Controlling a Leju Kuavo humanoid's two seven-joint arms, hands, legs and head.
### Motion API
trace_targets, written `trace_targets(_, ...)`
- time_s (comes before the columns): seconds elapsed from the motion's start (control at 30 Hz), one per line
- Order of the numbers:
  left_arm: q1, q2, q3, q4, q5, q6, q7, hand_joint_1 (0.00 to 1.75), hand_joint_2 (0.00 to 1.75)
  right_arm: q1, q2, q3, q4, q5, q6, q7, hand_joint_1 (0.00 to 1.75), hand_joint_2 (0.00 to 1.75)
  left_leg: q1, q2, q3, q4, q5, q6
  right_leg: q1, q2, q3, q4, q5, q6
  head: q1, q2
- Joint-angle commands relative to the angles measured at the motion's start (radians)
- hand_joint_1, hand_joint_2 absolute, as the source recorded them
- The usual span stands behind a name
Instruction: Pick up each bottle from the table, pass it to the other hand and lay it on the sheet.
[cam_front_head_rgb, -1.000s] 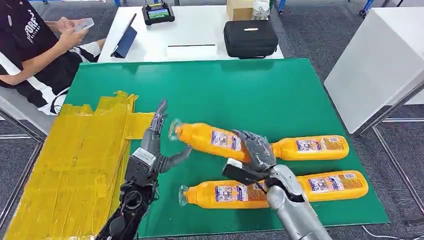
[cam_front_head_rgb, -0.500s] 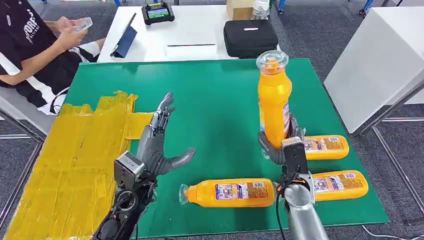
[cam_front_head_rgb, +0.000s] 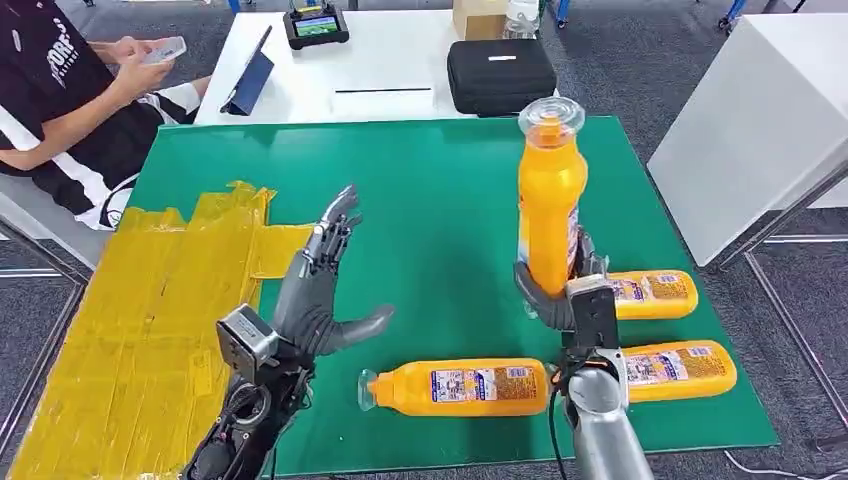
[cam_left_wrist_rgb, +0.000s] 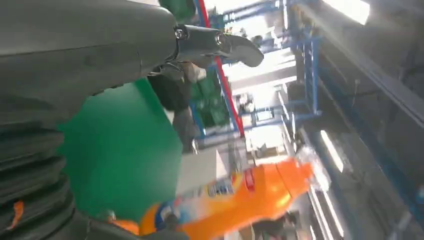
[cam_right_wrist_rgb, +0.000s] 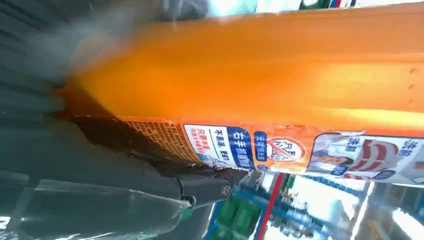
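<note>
Orange plastic bottle stands upright in the right hand; left hand spread empty.

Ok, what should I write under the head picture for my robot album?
Robot's right hand holds an orange plastic bottle upright above the green table, open left hand waiting.

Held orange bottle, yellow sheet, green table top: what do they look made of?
Held orange bottle, in the right hand: probably glossy plastic, going by its soft highlights, clear cap and printed label.
Yellow sheet: thin plastic film, apparently; it is wrinkled, shiny and ragged at the edge.
Green table top: a matte covering, perhaps felt or a mat; flat colour, no glare. I can't tell which.
</note>
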Motion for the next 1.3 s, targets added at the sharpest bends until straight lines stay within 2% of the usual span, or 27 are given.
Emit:
trace_targets(0.03, -0.058, 0.033, -0.036, 0.069, 0.014, -0.01, 0.012, 0.0, 1.75, -0.066, 0.024, 0.224, 0.117, 0.097, 0.004, -0.043, 1.75, 1.75, 0.001, 0.004, 0.005, -0.001, -0.002, -0.002, 0.001, 0.005, 0.004, -0.001, -0.001, -0.002, 0.0, 0.0)
trace_targets(0.17, -0.063, 0.031, -0.032, 0.081, 0.015, -0.007, 0.015, 0.0, 1.75, -0.072, 0.03, 0.256, 0.121, 0.12, -0.008, -0.048, 1.75, 1.75, 0.001, 0.003, 0.005, -0.001, -0.001, -0.002, 0.0, 0.004, 0.004, -0.001, -0.001, -0.001, 0.0, 0.0)
trace_targets(0.33, -0.073, 0.014, -0.017, 0.103, 0.047, -0.006, 0.028, 0.0, 1.75, -0.092, 0.031, 0.331, 0.124, 0.227, -0.073, -0.038, 1.75, 1.75, 0.001, 0.002, 0.004, -0.001, -0.001, -0.001, 0.001, 0.003, 0.003, -0.001, 0.0, -0.001, 0.0, 0.0)
trace_targets(0.43, -0.071, 0.01, -0.014, 0.101, 0.059, -0.006, 0.034, 0.0, 1.75, -0.097, 0.026, 0.349, 0.122, 0.253, -0.096, -0.032, 1.75, 1.75, 0.001, 0.002, 0.008, -0.001, -0.002, -0.003, 0.0, 0.003, 0.007, -0.001, -0.002, -0.002, 0.0, 0.0)
trace_targets(0.53, -0.065, 0.009, -0.014, 0.105, 0.072, -0.015, 0.042, 0.0, 1.75, -0.098, 0.023, 0.363, 0.127, 0.268, -0.113, -0.035, 1.75, 1.75, 0.001, 0.001, 0.002, -0.001, 0.0, -0.001, 0.0, 0.002, 0.002, -0.001, 0.0, -0.001, 0.0, 0.0)
trace_targets(0.6, -0.071, 0.004, -0.013, 0.12, 0.122, -0.059, 0.055, 0.0, 1.75, -0.102, 0.016, 0.386, 0.135, 0.292, -0.146, -0.04, 1.75, 1.75, 0.001, 0.003, 0.008, 0.0, -0.003, -0.003, 0.001, 0.004, 0.008, -0.001, -0.002, -0.002, 0.0, 0.0)
trace_targets(0.63, -0.079, 0.002, -0.011, 0.133, 0.137, -0.072, 0.059, 0.0, 1.75, -0.101, 0.015, 0.403, 0.141, 0.31, -0.167, -0.04, 1.75, 1.75, 0.001, 0.001, 0.003, -0.001, 0.0, -0.001, 0.0, 0.001, 0.003, -0.001, 0.0, -0.001, 0.0, 0.0)
trace_targets(0.7, -0.093, -0.003, -0.014, 0.16, 0.141, -0.08, 0.07, 0.0, 1.75, -0.097, 0.018, 0.425, 0.148, 0.336, -0.191, -0.031, 1.75, 1.75, 0.001, 0.0, 0.002, -0.001, 0.0, -0.001, 0.0, 0.001, 0.002, -0.001, 0.0, -0.001, 0.0, 0.0)
trace_targets(0.97, -0.122, -0.022, 0.019, 0.241, 0.286, -0.172, 0.109, 0.0, 1.75, -0.094, 0.03, 0.481, 0.152, 0.382, -0.186, -0.003, 1.75, 1.75, 0.001, 0.001, 0.004, -0.001, -0.001, -0.002, 0.0, 0.001, 0.003, -0.001, -0.001, -0.001, 0.0, 0.0)
trace_targets(1.03, -0.122, -0.019, 0.021, 0.242, 0.288, -0.173, 0.109, 0.0, 1.75, -0.092, 0.029, 0.482, 0.152, 0.382, -0.185, -0.004, 1.75, 1.75, 0.002, 0.002, 0.009, -0.001, -0.003, -0.003, 0.001, 0.003, 0.009, -0.001, -0.003, -0.002, 0.0, 0.0)
trace_targets(1.07, -0.122, -0.019, 0.021, 0.242, 0.288, -0.173, 0.109, 0.0, 1.75, -0.092, 0.029, 0.482, 0.152, 0.382, -0.185, -0.004, 1.75, 1.75, 0.001, 0.001, 0.005, -0.001, -0.001, -0.002, 0.0, 0.002, 0.005, -0.001, -0.001, -0.001, 0.0, 0.0)
trace_targets(1.1, -0.113, -0.025, 0.037, 0.232, 0.34, -0.19, 0.109, 0.33, 1.75, -0.088, 0.026, 0.48, 0.149, 0.384, -0.179, 0.003, 1.75, 1.75, 0.001, 0.001, 0.007, -0.001, -0.002, -0.002, 0.0, 0.003, 0.007, -0.001, -0.002, -0.002, 0.0, 0.0)
trace_targets(1.13, -0.111, -0.024, 0.04, 0.229, 0.35, -0.193, 0.111, 1.73, 1.75, -0.085, 0.024, 0.479, 0.145, 0.384, -0.176, 0.004, 1.75, 1.75, 0.001, 0.001, 0.006, -0.001, -0.002, -0.002, 0.001, 0.002, 0.006, -0.001, -0.002, -0.002, 0.0, 0.0)
trace_targets(1.23, -0.113, -0.024, 0.053, 0.223, 0.384, -0.191, 0.126, 1.75, 1.75, -0.076, 0.019, 0.469, 0.132, 0.38, -0.164, 0.013, 1.75, 1.75, 0.001, 0.0, 0.002, -0.001, 0.0, -0.001, 0.0, 0.001, 0.002, -0.001, -0.001, -0.001, 0.0, 0.0)
trace_targets(1.27, -0.119, -0.025, 0.054, 0.227, 0.39, -0.187, 0.131, 1.75, 1.75, -0.075, 0.018, 0.465, 0.129, 0.379, -0.16, 0.015, 1.75, 1.75, 0.001, 0.001, 0.009, -0.001, -0.003, -0.003, 0.0, 0.002, 0.009, -0.001, -0.003, -0.002, 0.0, 0.0)
trace_targets(1.3, -0.124, -0.028, 0.054, 0.233, 0.395, -0.183, 0.135, 1.75, 1.75, -0.074, 0.018, 0.461, 0.127, 0.378, -0.156, 0.017, 1.75, 1.75, 0.001, 0.001, 0.004, -0.001, -0.001, -0.002, 0.001, 0.002, 0.004, -0.001, -0.001, -0.001, 0.0, 0.0)
